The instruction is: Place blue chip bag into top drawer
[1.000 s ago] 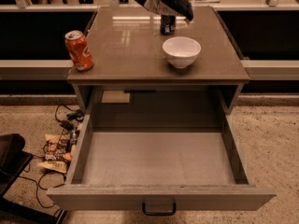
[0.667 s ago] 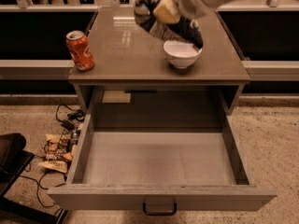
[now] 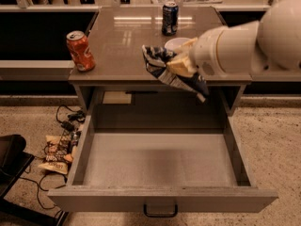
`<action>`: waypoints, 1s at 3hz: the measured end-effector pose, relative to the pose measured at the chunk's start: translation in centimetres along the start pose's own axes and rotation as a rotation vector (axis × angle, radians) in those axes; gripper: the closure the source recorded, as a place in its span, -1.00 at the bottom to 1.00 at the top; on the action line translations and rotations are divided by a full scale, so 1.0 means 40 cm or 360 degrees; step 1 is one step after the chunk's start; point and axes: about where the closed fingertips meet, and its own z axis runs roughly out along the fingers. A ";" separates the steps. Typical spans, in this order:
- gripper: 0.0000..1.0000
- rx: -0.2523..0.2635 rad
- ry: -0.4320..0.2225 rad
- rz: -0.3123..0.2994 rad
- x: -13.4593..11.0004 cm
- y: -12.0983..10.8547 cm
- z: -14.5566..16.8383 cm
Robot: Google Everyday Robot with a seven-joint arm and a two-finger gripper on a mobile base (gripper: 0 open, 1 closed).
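Note:
My gripper [image 3: 178,66] is shut on the blue chip bag [image 3: 165,69], a crumpled navy foil bag with white lettering. It holds the bag in the air over the front edge of the tabletop, above the back of the open top drawer [image 3: 160,160]. The drawer is pulled far out, with a plain grey inside and a dark handle [image 3: 160,211] on its front panel. My white arm [image 3: 244,41] comes in from the right and hides most of the white bowl [image 3: 176,44].
A red soda can [image 3: 80,50] stands at the table's left edge. A blue soda can [image 3: 170,18] stands at the back middle. Tan wrappers and cables [image 3: 59,149] lie on the floor left of the drawer. A black object [image 3: 9,159] sits at the far left.
The gripper has carried the blue chip bag from the back of the table forward and down, past the bowl, to the table's front edge above the drawer. The blue can now shows.

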 end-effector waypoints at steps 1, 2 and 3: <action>1.00 -0.0056 -0.0163 0.0100 0.100 0.049 0.058; 1.00 -0.0056 -0.0149 0.0082 0.089 0.049 0.056; 1.00 -0.0058 -0.0034 0.0069 0.130 0.075 0.085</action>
